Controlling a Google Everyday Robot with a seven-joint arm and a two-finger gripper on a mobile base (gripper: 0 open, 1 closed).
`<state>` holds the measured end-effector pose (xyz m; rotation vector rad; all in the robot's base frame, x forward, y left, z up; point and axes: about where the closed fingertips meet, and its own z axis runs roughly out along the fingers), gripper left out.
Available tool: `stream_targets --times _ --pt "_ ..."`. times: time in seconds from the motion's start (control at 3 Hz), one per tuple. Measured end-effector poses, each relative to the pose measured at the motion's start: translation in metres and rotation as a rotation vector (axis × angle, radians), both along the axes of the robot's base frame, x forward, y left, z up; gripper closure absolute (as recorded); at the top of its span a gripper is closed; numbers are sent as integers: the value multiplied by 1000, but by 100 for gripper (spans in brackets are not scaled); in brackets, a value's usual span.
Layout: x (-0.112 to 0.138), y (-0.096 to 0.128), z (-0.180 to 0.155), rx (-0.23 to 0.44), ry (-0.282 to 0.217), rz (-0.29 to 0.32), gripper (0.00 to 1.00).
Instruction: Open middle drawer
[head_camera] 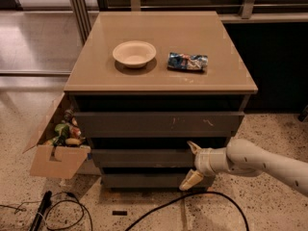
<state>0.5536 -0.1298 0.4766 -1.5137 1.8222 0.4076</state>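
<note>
Table point(216, 81) with three stacked drawer fronts, filling the middle of the view; middle drawer point(139, 158) second from the top, plain dark front without a handle, looking shut or barely out, hard to say which. Just above the middle drawer, the larger scratched front point(159, 124); just below it, the bottom front point(144, 180). Left of the middle drawer, an open cardboard box point(50, 165) on the floor. Reaching in from the right of the middle drawer, the pale arm point(262, 162); at its end the gripper point(187, 165), against the drawer's right part, fingers point(190, 180) spread wide, one tip at the gap above the front, the other past its lower edge, holding nothing. Well above the middle drawer, on the table, a bowl point(134, 53) and a crumpled packet point(187, 61); below it, a black cable point(192, 198) on the floor.

Likely step: getting a hold on the handleless front. Best done by hooking the upper finger behind the top lip, closing firmly onto the panel, then pulling straight out, level and square; no sideways drag, since a pull this far off-centre could jam the drawer; beware slipping off so thin an edge.
</note>
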Motion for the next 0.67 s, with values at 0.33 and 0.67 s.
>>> stream_targets --times 0.33,0.67 --pt "8 0 -18 -13 3 -18 0" --pt "22 7 -30 -22 -4 -20 0"
